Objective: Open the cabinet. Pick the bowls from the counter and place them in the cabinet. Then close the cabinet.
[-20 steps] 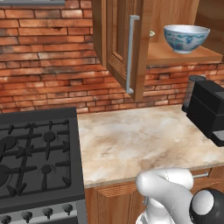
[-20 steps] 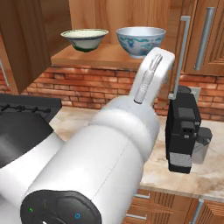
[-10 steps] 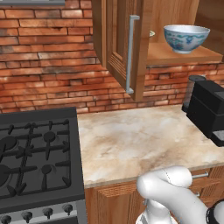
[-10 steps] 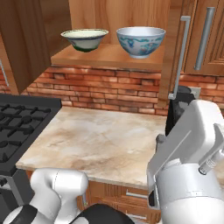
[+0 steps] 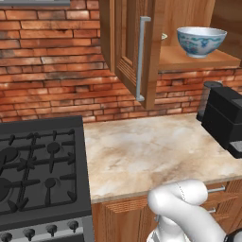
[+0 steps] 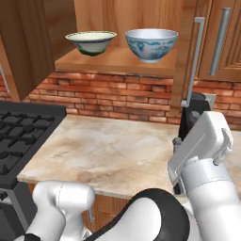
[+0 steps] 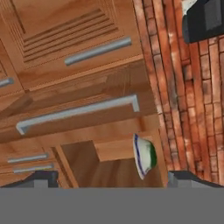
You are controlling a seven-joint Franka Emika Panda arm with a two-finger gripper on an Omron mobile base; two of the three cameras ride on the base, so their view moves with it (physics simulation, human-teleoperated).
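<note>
On your far left sits the black gas stove (image 5: 38, 170), butted against the left edge of the beige marble tabletop (image 5: 151, 151), which is bare across its middle. Behind both runs the red brick wall (image 5: 52, 61).

Above the tabletop, you see the wooden wall cabinet (image 6: 117, 60) standing open. Its left door (image 5: 137, 52) swings out toward you, with the long grey bar handle (image 5: 141, 59) upright on its edge. On the cabinet's shelf, the pale green-cream bowl (image 6: 91, 42) sits upright toward the left, and the light blue patterned bowl (image 6: 151, 44) stands just beside it on the right, the two apart by a small gap. The right door (image 6: 188, 56) also stands out from the cabinet, its bar handle (image 6: 196, 52) facing you.

At the tabletop's right edge is a black coffee machine (image 5: 226, 120), close to the back wall.

In the hand view, the end effector (image 7: 109, 177) has its two tips spread wide with nothing between them, pointed at the open cabinet.
</note>
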